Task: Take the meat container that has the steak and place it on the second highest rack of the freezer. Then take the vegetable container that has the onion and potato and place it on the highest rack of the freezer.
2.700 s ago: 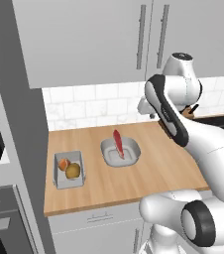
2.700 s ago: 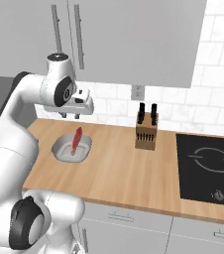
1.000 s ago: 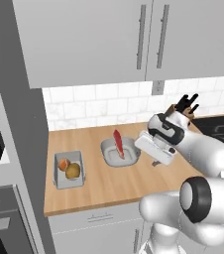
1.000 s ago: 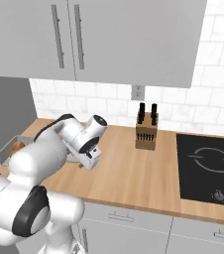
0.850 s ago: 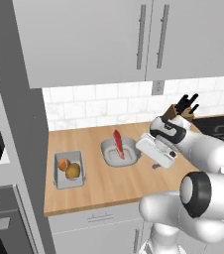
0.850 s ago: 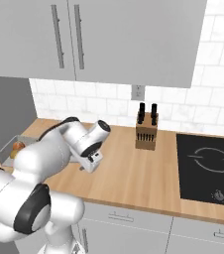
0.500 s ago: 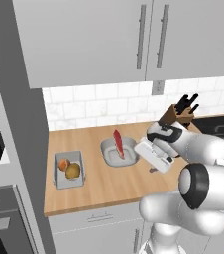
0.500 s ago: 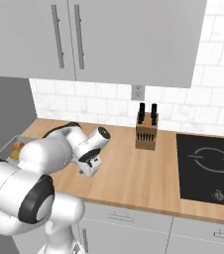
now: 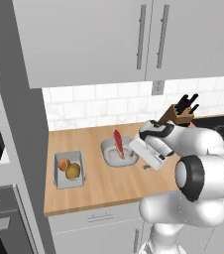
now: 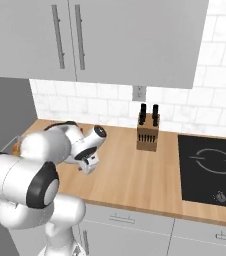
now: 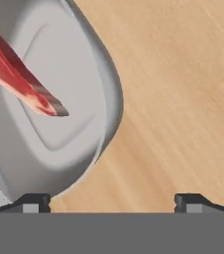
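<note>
The gripper point(image 11: 111, 201) hangs low over the wooden counter point(image 9: 109, 181), just right of the meat container point(image 9: 118, 151), with its jaws spread wide and nothing between them. In the hand view the two dark fingertips point(image 11: 30, 202) stand far apart at the bottom edge; one sits at the rounded rim of the meat container point(image 11: 84, 99), the other over bare counter point(image 11: 183, 99). Whether that fingertip touches the rim cannot be told.

The meat container is a shallow grey tray with rounded corners, resting on the counter near the middle of its width. The steak point(image 9: 119, 144), a red slab with a pale and dark edge, stands tilted up inside it, and its tip point(image 11: 29, 89) reaches over the tray's floor in the hand view.

To the left, well apart from the meat container, the vegetable container point(image 9: 69, 171) sits near the counter's left end and front edge. It holds a reddish-orange onion point(image 9: 63, 164) at the far side and a tan potato point(image 9: 73, 171) beside it, nearer.

A wooden knife block point(image 10: 147, 132) with dark handles stands at the far right of the counter against the tiled wall, beside the black cooktop point(image 10: 212, 167). Grey wall cabinets point(image 10: 125, 40) hang above.
</note>
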{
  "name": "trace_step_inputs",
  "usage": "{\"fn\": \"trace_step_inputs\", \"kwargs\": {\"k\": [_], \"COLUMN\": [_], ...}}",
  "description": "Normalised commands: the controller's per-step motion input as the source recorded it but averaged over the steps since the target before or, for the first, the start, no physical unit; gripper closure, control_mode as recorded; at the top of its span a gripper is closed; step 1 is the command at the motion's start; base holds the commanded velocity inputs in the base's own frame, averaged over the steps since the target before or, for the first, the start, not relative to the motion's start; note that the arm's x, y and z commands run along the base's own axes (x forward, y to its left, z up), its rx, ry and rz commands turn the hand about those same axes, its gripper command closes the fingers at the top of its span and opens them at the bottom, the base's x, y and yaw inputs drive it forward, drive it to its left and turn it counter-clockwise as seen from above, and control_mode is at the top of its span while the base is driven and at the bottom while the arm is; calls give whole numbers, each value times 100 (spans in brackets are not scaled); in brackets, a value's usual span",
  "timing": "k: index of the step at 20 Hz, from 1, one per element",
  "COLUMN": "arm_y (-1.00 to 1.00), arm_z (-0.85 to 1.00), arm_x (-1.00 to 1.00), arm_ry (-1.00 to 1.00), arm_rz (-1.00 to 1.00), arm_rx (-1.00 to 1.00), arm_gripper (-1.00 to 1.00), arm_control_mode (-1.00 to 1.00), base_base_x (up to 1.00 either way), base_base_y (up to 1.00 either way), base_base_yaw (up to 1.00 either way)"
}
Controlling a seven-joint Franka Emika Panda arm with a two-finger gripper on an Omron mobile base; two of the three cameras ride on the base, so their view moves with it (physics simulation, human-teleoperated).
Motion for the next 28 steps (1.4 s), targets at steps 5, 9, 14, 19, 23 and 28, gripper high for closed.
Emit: {"fn": "trace_step_inputs", "kwargs": {"k": [5,9,14,19,23,28], "arm_y": [2,3,10,19,7,1], "arm_z": [-17,-52,-39,-44,-21,-6], "arm_x": [41,2,12,-2,-18,-51], "arm_ry": [4,5,4,0,0,-1], "arm_rz": [-5,-3,-4,-1,0,0], "arm_rx": [0,0,0,0,-2,-5], "arm_gripper": [-100,-100,-100,100,100,100], "arm_control_mode": [-100,-100,-100,-100,-100,-100], "base_base_x": [0,0,0,0,0,0], "base_base_y": [0,0,0,0,0,0], "base_base_yaw": [0,0,0,0,0,0]}}
